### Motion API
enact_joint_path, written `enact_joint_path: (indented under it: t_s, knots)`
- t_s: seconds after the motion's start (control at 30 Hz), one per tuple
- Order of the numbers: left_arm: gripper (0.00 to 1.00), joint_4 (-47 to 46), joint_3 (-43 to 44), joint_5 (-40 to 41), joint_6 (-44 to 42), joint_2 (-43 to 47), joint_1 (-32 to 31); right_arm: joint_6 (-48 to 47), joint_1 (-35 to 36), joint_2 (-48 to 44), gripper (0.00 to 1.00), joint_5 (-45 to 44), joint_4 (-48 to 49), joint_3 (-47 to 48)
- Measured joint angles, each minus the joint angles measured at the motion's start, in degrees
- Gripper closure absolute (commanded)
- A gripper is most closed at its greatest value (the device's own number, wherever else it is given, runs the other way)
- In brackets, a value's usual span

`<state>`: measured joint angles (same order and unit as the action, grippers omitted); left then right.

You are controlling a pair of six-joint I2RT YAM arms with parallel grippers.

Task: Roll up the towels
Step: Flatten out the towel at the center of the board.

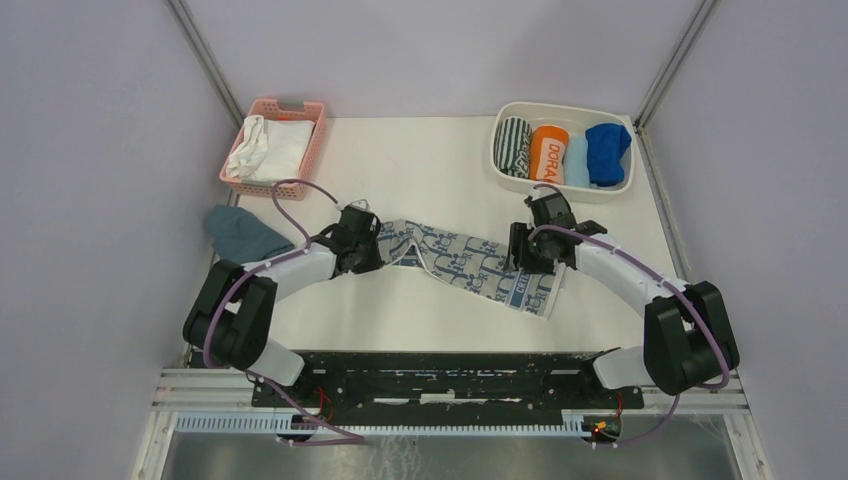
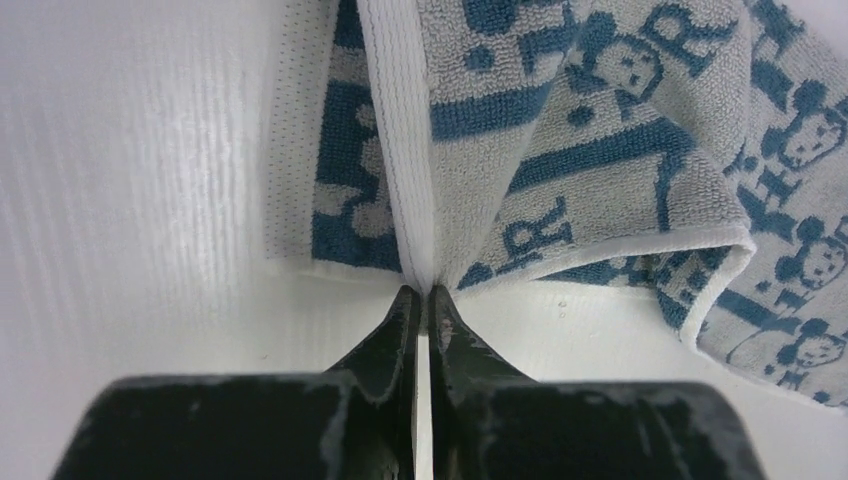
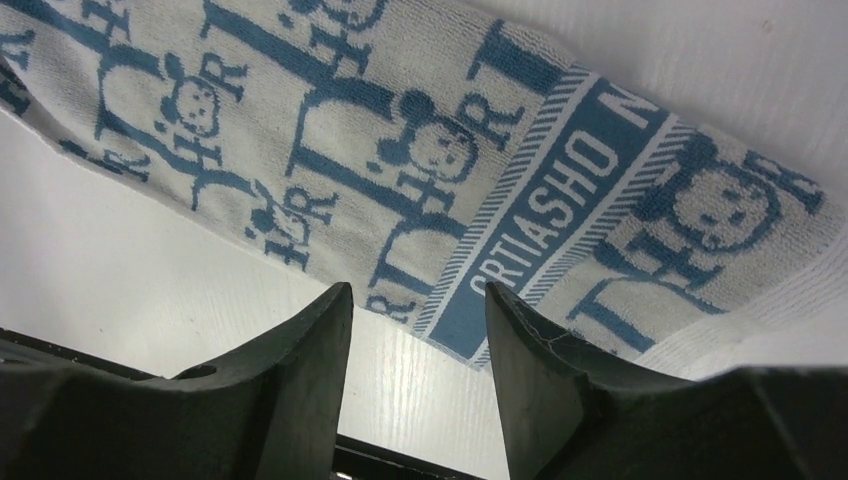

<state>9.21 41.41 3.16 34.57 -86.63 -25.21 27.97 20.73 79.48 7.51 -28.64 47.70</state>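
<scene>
- Centrally, across the middle of the desk [image 1: 420,160]: long whitish patterned towel [image 1: 455,258] [image 2: 600,150] [image 3: 400,150] with grey-blue print, spread out and slanting from upper left to lower right, between the 2 pincers.
- At its left end: cloth folded over on itself, white hem lifted toward the left wrist camera.
- Clamped on that hem: left pincer [image 1: 383,249] [image 2: 422,295], fingers pressed together with only the white edge between them.
- Over its right end, near the blue lettered band: right pincer [image 1: 517,254] [image 3: 420,300], fingers apart, nothing gripped; cannot tell whether touching the cloth.
- Further back, at the far right of the desk: white bin [image 1: 560,108] with 4 rolled cloths side by side, namely striped roll [image 1: 513,147], orange roll [image 1: 548,153], light blue towel [image 1: 577,160] and royal blue towel [image 1: 606,152].
- At the far left corner: pink basket [image 1: 315,150] holding white cloths [image 1: 268,148].
- Just in front of that basket, at the left edge: teal-grey cloth [image 1: 243,235], crumpled, apart from the patterned towel.
</scene>
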Motion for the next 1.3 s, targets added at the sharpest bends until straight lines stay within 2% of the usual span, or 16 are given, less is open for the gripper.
enact_joint_path:
  t_s: [0.3, 0.47, 0.77, 0.9, 1.03, 1.17, 1.3]
  knots:
    - [0.97, 8.35, 5.18, 6.27, -0.44, 8.83, 0.42, 0.96, 0.00, -0.98, 0.42, -3.13, -5.03, -1.42]
    - [0.97, 11.61, 5.22, 8.66, -1.53, 12.24, 2.56, 1.33, -0.70, 8.07, 0.44, -3.89, -3.30, -1.29]
    - [0.97, 13.46, 3.28, 9.81, -2.27, 16.94, 6.25, 0.07, -3.19, 19.98, 0.44, -2.69, 1.22, 11.61]
    - [0.97, 13.20, 2.40, 9.05, -2.36, 16.94, 6.25, -1.31, -3.21, 18.69, 0.42, -5.27, 0.28, 10.88]
    - [0.97, 12.94, 1.73, 8.11, -2.36, 16.94, 6.25, -2.03, -3.74, 12.55, 0.43, -9.46, -2.51, 6.82]
    - [0.97, 12.68, 1.64, 7.10, -2.36, 16.94, 6.25, -1.81, -6.14, 5.20, 0.48, -11.43, -4.63, 2.51]
    - [0.97, 11.82, 1.57, 6.67, -2.36, 16.94, 6.25, -0.87, -7.02, 4.13, 0.56, -11.54, -5.09, 1.09]
